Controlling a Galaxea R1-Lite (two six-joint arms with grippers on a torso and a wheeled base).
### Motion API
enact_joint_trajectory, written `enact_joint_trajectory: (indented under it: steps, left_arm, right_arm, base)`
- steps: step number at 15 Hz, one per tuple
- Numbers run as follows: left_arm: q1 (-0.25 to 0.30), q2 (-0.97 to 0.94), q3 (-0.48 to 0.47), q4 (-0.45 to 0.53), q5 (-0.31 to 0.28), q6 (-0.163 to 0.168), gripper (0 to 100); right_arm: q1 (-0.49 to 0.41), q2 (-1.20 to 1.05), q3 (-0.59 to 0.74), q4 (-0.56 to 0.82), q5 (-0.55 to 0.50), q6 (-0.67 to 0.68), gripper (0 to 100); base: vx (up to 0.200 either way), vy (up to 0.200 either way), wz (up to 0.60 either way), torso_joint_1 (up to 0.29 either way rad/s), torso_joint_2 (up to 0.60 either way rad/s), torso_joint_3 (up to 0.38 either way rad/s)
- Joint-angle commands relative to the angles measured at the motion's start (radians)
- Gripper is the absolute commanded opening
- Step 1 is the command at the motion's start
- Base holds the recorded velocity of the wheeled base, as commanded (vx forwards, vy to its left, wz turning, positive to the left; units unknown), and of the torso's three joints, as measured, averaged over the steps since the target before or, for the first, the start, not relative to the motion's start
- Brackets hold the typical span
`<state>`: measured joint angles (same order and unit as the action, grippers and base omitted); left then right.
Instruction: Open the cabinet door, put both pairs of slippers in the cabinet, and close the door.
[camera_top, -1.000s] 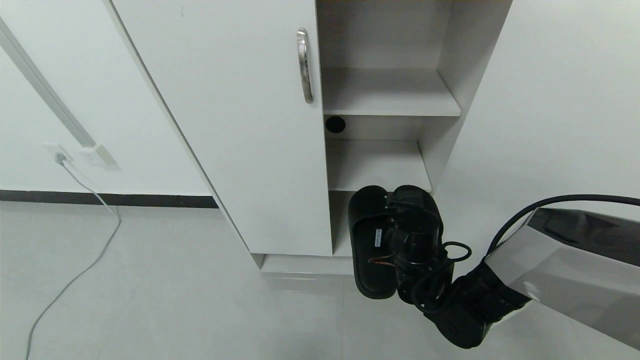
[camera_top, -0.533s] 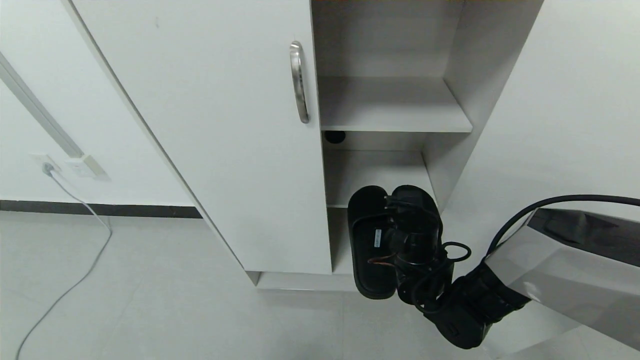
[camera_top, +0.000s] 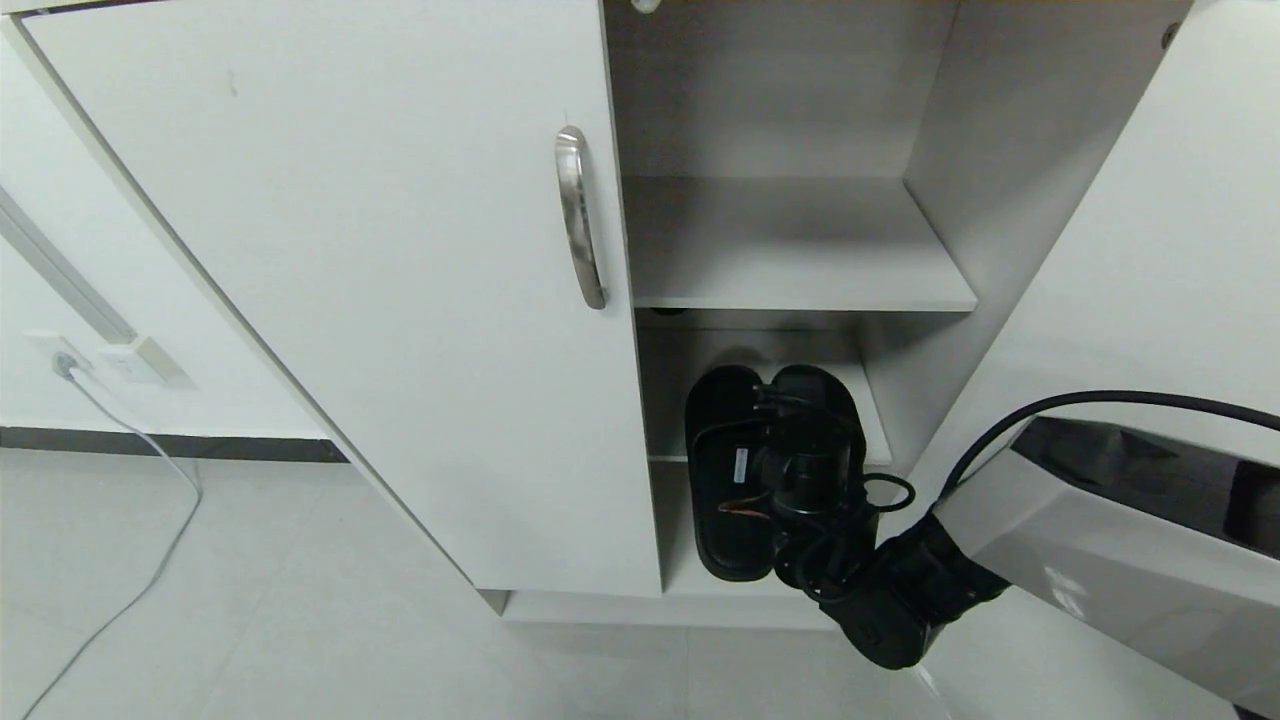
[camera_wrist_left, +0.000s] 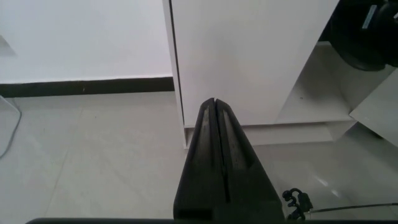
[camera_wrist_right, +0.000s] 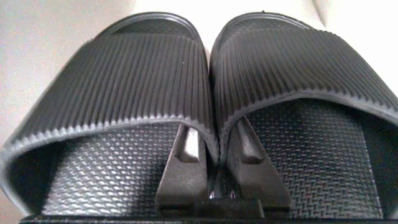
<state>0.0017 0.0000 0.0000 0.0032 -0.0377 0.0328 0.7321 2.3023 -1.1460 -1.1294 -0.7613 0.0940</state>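
Note:
A pair of black slippers (camera_top: 728, 470) hangs side by side at the open right half of the white cabinet (camera_top: 790, 250), toes over the lower shelf (camera_top: 872, 432), heels in front of the bottom compartment. My right gripper (camera_wrist_right: 214, 155) is shut on the slippers (camera_wrist_right: 149, 81), its fingers (camera_wrist_right: 186, 146) pinching their two inner edges together. In the head view its wrist (camera_top: 805, 480) covers the right slipper. The left door (camera_top: 350, 300) with its metal handle (camera_top: 578, 215) is closed; the right door (camera_top: 1130, 300) stands open. My left gripper (camera_wrist_left: 214, 109) is shut on nothing, low over the floor before the cabinet base (camera_wrist_left: 280, 127).
A wall socket (camera_top: 60, 365) with a grey cable (camera_top: 150, 560) trailing over the tiled floor lies left of the cabinet. The upper shelf holds nothing. The open door stands close beside my right arm.
The head camera has come nearer the cabinet. My right gripper has carried the slippers forward, from in front of the cabinet to over the lower shelf's edge.

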Motion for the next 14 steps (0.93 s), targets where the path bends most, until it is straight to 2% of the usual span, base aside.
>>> enact_joint_trajectory:
  steps: [1,10,14]
  left_arm:
    - [0.0,0.0,0.0,0.0,-0.001,-0.001,0]
    - [0.0,0.0,0.0,0.0,0.001,-0.001,0]
    - [0.0,0.0,0.0,0.0,0.001,-0.001,0]
  right_arm:
    - [-0.042,0.035,-0.107,0.06,-0.001,0.001,0]
    - [-0.099,0.097,-0.391,0.25,0.019,0.001,0]
    - [-0.115,0.132,-0.454,0.283,0.053,0.001,0]
  base:
    - [0.0,0.0,0.0,0.0,0.0,0.0]
    - [0.0,0.0,0.0,0.0,0.0,0.0]
    - [0.0,0.0,0.0,0.0,0.0,0.0]
